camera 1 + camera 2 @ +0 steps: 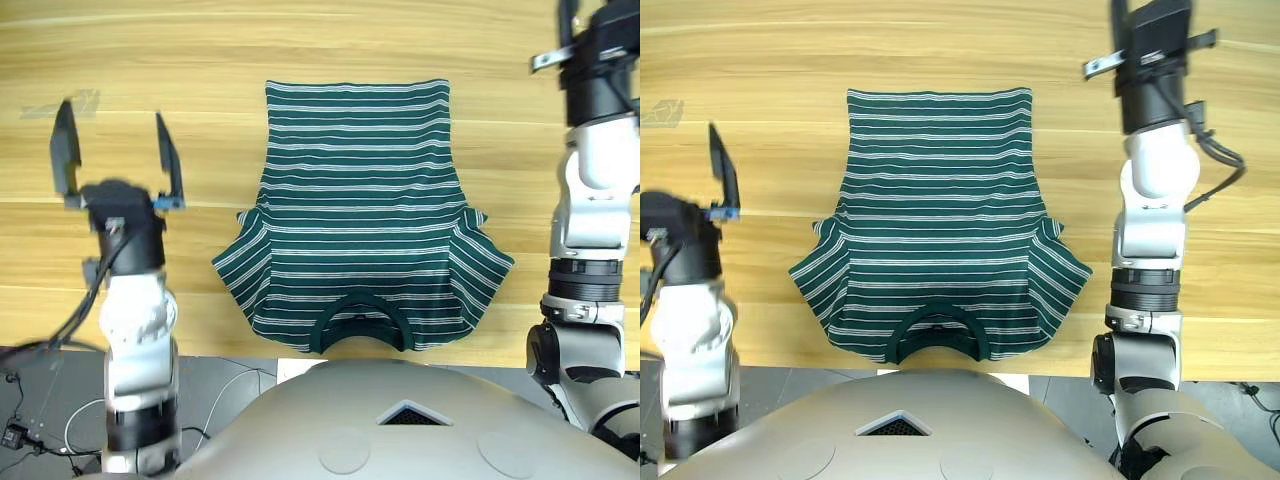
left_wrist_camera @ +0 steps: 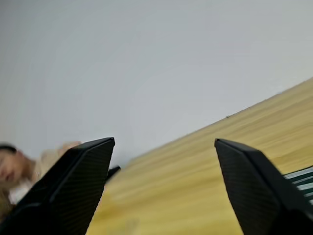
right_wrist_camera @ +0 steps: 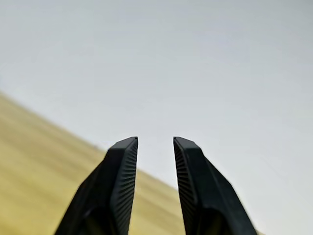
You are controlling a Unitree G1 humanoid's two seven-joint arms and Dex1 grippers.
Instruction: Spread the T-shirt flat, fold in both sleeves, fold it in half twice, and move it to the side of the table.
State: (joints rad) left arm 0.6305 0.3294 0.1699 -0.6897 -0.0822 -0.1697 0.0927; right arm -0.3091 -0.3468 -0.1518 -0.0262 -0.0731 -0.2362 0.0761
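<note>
A dark green T-shirt (image 1: pixel 360 210) with thin white stripes lies flat on the wooden table (image 1: pixel 130 40), its collar (image 1: pixel 360 322) at the near edge and hem at the far side. Both short sleeves (image 1: pixel 235 262) (image 1: pixel 490 262) stick out sideways. My left gripper (image 1: pixel 112 112) is raised to the left of the shirt, open wide and holding nothing; a corner of the shirt (image 2: pixel 303 178) shows past one of its fingers. My right gripper (image 3: pixel 155 139) is lifted at the far right of the table, fingers a narrow gap apart with nothing between them, clear of the shirt.
Bare wood surrounds the shirt on the left, right and far sides. A faint clear tape mark (image 1: pixel 665 112) sits on the table at the far left. Cables (image 1: pixel 40 400) lie on the floor below the near left edge.
</note>
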